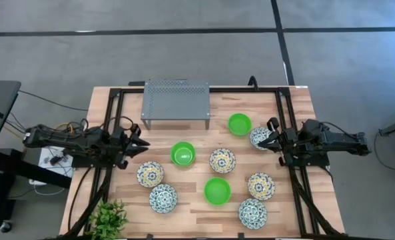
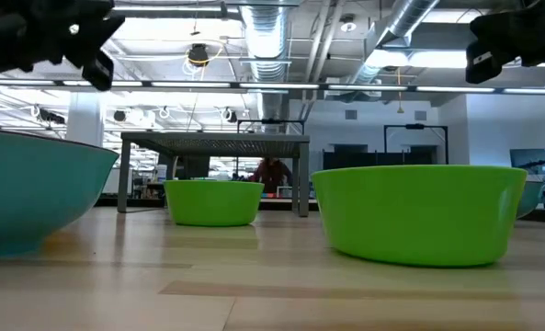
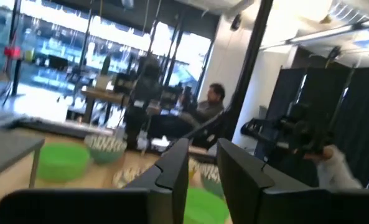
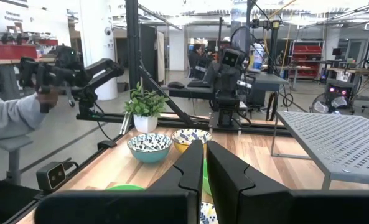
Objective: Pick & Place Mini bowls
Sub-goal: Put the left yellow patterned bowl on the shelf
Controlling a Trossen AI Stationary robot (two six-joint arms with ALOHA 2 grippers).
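Note:
Several mini bowls rest on their bases on the wooden table. Plain green ones sit at the far right (image 1: 239,124), the middle (image 1: 182,153) and nearer the front (image 1: 217,191). Yellow-cream patterned bowls (image 1: 222,161) (image 1: 261,186) and blue-and-white ones (image 1: 163,198) (image 1: 252,213) stand around them. My left gripper (image 1: 144,143) (image 3: 201,155) hovers at the table's left side, open, with nothing between its fingers. My right gripper (image 1: 262,143) (image 4: 204,149) is shut and hangs level at the right side, above a patterned bowl (image 1: 260,135), clear of it.
A grey perforated metal stand (image 1: 176,101) stands at the far middle of the table. A small potted plant (image 1: 108,218) sits at the near left corner. Black frame rails (image 1: 287,113) run along both sides. People sit in the room beyond (image 3: 212,102).

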